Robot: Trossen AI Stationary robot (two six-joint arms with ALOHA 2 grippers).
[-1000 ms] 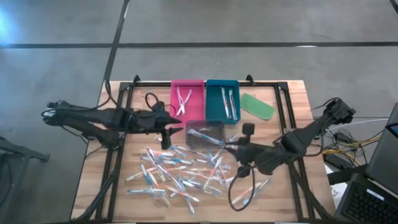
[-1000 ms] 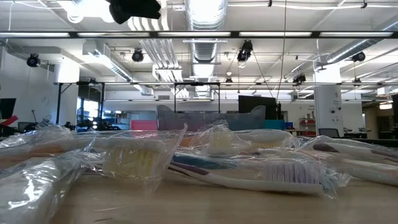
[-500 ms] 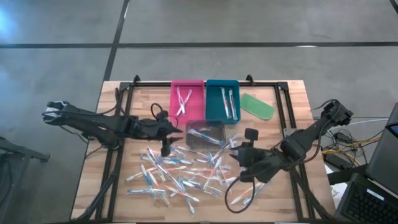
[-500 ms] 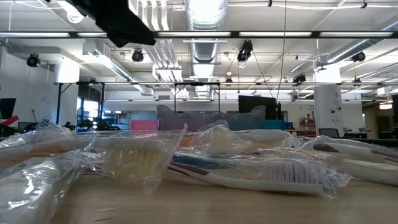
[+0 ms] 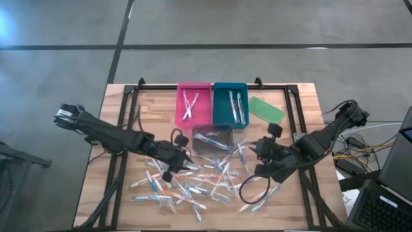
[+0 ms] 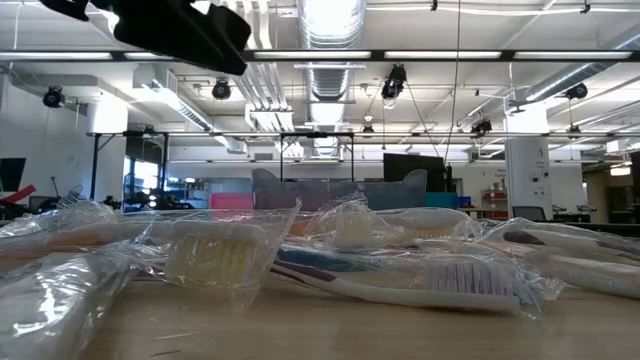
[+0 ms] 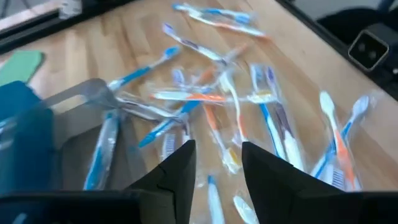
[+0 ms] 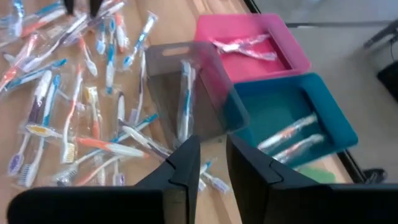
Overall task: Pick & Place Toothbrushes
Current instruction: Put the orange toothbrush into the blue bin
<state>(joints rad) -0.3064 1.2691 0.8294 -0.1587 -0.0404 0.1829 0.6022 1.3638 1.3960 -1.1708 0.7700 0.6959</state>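
The left gripper is hovering just left of the clear tray, over the back-left part of the scattered toothbrushes, its fingers standing apart and holding nothing. The toothbrushes are lying loose on the table in front of the clear tray, with just one inside it. The right gripper is hanging just right of that tray, its fingers slightly apart and empty.

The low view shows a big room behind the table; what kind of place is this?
Probably an industrial lab or workshop: exposed ceiling ducts, strip lights and monitors stand beyond the pile of wrapped toothbrushes.
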